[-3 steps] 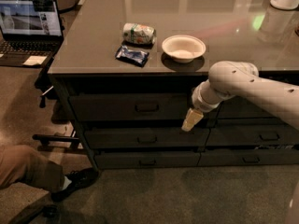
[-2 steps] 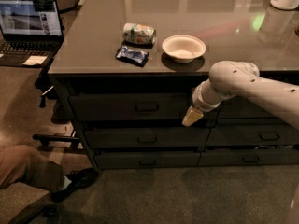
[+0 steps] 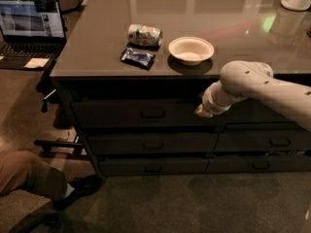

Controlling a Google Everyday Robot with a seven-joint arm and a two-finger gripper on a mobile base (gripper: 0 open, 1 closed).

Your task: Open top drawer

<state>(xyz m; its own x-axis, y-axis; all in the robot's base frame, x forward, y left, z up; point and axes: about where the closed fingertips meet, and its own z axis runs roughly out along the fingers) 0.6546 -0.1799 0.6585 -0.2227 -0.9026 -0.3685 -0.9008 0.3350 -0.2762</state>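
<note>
The top drawer (image 3: 121, 114) is the wide dark front just under the counter top, with a small bar handle (image 3: 153, 113) at its middle. Its front stands out a little from the drawers below it. My gripper (image 3: 203, 111), at the end of the white arm (image 3: 252, 84) reaching in from the right, is pressed against the right end of the top drawer's front, well to the right of the handle. Only its tan tip shows below the wrist.
On the counter (image 3: 97, 42) stand a white bowl (image 3: 191, 50), a can on its side (image 3: 145, 35) and a blue packet (image 3: 138, 57). Two shallower drawers (image 3: 153, 143) lie below, narrower ones (image 3: 279, 141) to the right. A laptop (image 3: 31, 23) and a person's leg and shoe (image 3: 80, 188) are at left.
My gripper has partly closed. The drawer front has come out a little.
</note>
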